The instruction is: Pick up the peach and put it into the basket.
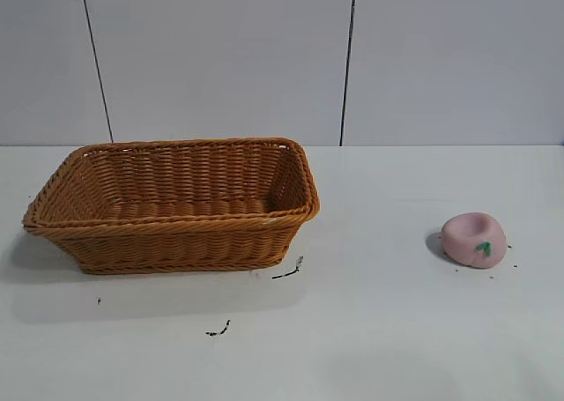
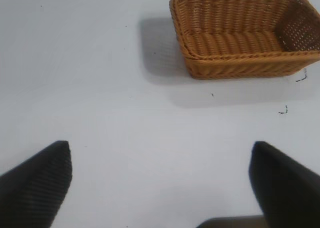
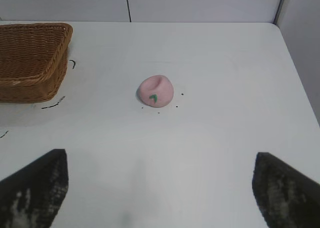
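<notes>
The pale pink peach [image 1: 474,240] with a green leaf mark lies on the white table at the right; it also shows in the right wrist view [image 3: 155,91]. The orange-brown wicker basket [image 1: 176,233] stands at the left, with nothing inside it; it shows in the left wrist view [image 2: 240,62] and partly in the right wrist view [image 3: 30,82]. My right gripper [image 3: 160,160] is open and holds nothing, well short of the peach. My left gripper [image 2: 160,153] is open and holds nothing, above bare table away from the basket. Neither arm shows in the exterior view.
Small black marks [image 1: 287,271] lie on the table by the basket's near right corner, and another [image 1: 218,330] nearer the front. The table's right edge [image 3: 300,87] runs close to a grey wall panel. A grey panelled wall stands behind the table.
</notes>
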Controlling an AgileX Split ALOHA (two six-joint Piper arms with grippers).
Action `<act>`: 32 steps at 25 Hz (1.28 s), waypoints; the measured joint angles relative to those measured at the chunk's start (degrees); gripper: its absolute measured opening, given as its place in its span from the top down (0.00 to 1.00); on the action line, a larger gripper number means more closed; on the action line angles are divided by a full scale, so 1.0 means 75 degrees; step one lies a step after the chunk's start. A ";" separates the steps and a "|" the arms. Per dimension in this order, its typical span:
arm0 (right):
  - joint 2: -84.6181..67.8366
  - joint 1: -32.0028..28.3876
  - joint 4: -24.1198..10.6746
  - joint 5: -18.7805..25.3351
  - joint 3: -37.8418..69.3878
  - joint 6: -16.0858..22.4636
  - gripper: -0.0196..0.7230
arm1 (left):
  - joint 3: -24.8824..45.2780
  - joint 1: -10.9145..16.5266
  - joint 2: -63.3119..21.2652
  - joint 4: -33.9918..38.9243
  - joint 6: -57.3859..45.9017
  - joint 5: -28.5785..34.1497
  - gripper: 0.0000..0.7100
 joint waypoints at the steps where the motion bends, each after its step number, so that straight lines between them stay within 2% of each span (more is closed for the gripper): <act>1: 0.0000 0.0000 0.0000 0.0000 0.0000 0.0000 0.04 | 0.0000 0.0000 0.0000 0.0000 0.0000 0.0000 0.02; 10: 0.0021 0.0000 -0.0035 0.0007 -0.0015 0.0000 0.04 | 0.0000 0.0000 0.0000 0.0000 0.0000 0.0000 0.02; 13: 0.0583 0.0000 -0.0035 -0.0041 -0.0293 0.0000 0.04 | 0.0000 0.0000 0.0000 0.0000 0.0000 0.0000 0.02; 21: 0.4293 0.0000 -0.0035 -0.0626 -0.1972 0.0000 0.04 | 0.0000 0.0000 0.0000 0.0000 0.0000 0.0000 0.02; 32: 1.0193 0.0000 -0.0011 -0.0689 -0.4717 0.0000 0.04 | 0.0000 0.0000 0.0000 0.0000 0.0000 0.0000 0.02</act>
